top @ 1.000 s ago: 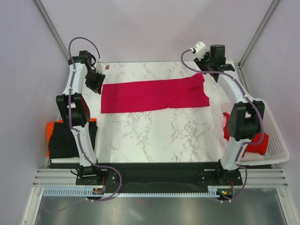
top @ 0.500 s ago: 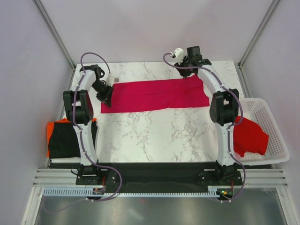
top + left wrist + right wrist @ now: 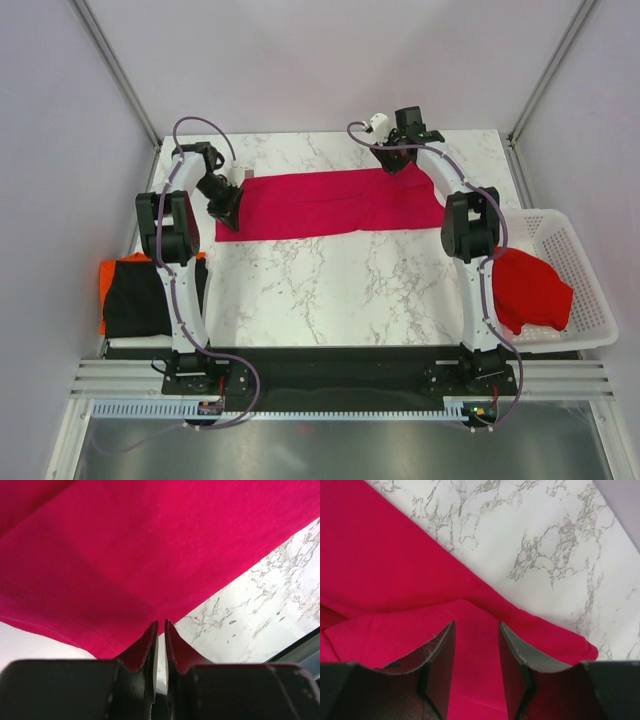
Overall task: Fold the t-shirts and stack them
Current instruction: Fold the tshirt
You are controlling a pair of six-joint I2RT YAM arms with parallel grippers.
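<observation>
Left gripper [image 3: 160, 624] seemingly nips corner of crimson t-shirt [image 3: 150, 545].

White marble-pattern table [image 3: 330, 290]. 1 white plastic lattice basket [image 3: 590, 275] at its right edge. Pale walls [image 3: 330, 60] around; silver rails [image 3: 115, 380] and grey metal sheet [image 3: 340, 450] along near edge.

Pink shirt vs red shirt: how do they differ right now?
Pink shirt lies flat, spread as a long strip; red shirt is bunched in a heap. Pink shirt is on the table; red shirt sits in the basket. Both are plain cloth.
</observation>
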